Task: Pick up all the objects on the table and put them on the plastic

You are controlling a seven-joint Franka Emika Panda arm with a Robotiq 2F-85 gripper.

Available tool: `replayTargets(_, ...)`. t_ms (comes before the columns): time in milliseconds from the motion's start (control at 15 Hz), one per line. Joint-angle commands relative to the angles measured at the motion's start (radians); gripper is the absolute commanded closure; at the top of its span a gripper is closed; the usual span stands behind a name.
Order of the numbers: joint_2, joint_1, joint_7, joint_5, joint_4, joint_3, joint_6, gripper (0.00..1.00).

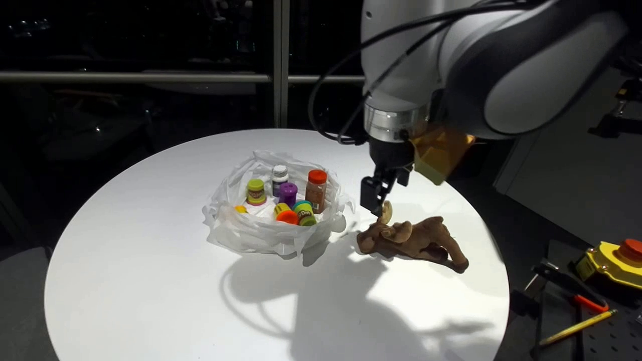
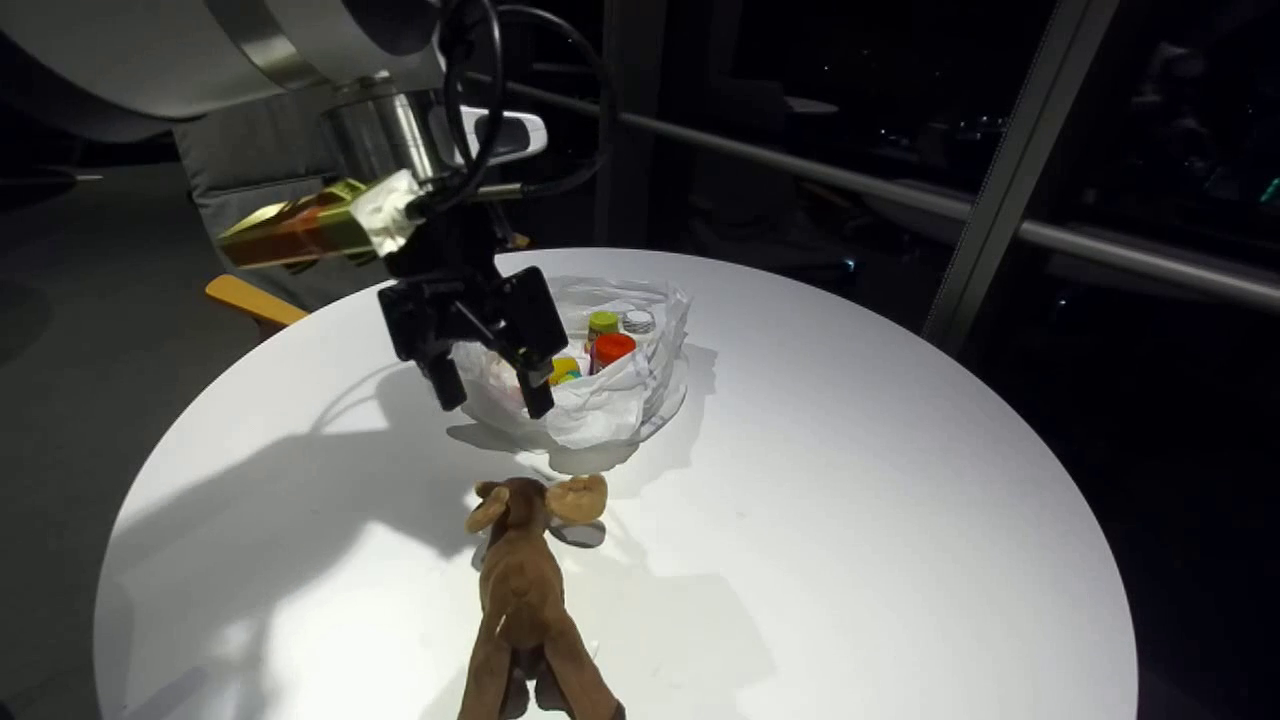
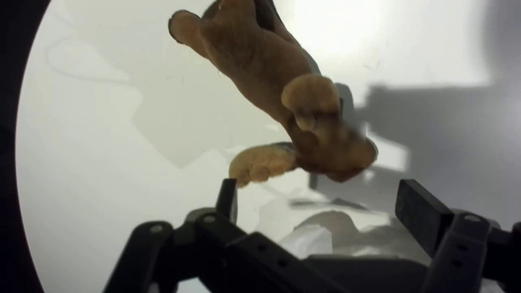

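A brown plush moose [image 1: 426,238] lies on the white table beside the plastic bag. It also shows in an exterior view [image 2: 525,590] and in the wrist view [image 3: 260,65], its antlered head towards the bag. The crumpled white plastic bag [image 1: 266,238] sits open on the table; its edge shows in the wrist view [image 3: 307,240]. In it stand or lie a red-lidded bottle [image 1: 316,193], a white-capped bottle [image 1: 280,176], a purple container [image 1: 288,192] and several Play-Doh tubs [image 1: 256,192]. My gripper [image 2: 495,402] is open, with nothing between its fingers [image 3: 319,191], above the table near the moose's head.
The round white table [image 1: 150,281] has a curved edge all round. Beyond it, a black side surface holds a yellow box with a red button [image 1: 619,258] and a yellow pencil [image 1: 577,327]. A window frame [image 1: 281,65] stands behind. A chair [image 2: 250,295] is near the table.
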Motion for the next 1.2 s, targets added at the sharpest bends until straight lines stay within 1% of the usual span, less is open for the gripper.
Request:
replayTargets(0, -0.184, -0.031, 0.074, -0.187, -0.254, -0.014, 0.052, 0.0)
replayTargets(133, -0.219, -0.083, 0.064, -0.274, -0.336, -0.001, 0.073, 0.0)
replayTargets(267, -0.219, -0.138, 0.037, -0.358, -0.381, 0.0, 0.145, 0.0)
replayTargets(333, -0.214, -0.164, 0.054, -0.421, -0.386, -0.007, 0.184, 0.0)
replayTargets(400, -0.208, -0.146, 0.081, -0.482, -0.385, -0.056, 0.222, 0.0)
replayTargets(533, -0.18, -0.18, 0.092, -0.564, -0.361, -0.083, 0.304, 0.0)
replayTargets(600, -0.158, -0.19, 0.091, -0.587, -0.341, -0.096, 0.329, 0.0)
replayTargets(800, -0.093, -0.222, 0.056, -0.591, -0.312, -0.126, 0.418, 0.0)
replayTargets(867, -0.063, -0.231, 0.038, -0.576, -0.305, -0.128, 0.456, 0.0)
replayTargets(1000, -0.009, -0.248, 0.0, -0.552, -0.293, -0.123, 0.521, 0.0)
replayTargets(1133, 0.05, -0.265, -0.027, -0.53, -0.272, -0.109, 0.555, 0.0)
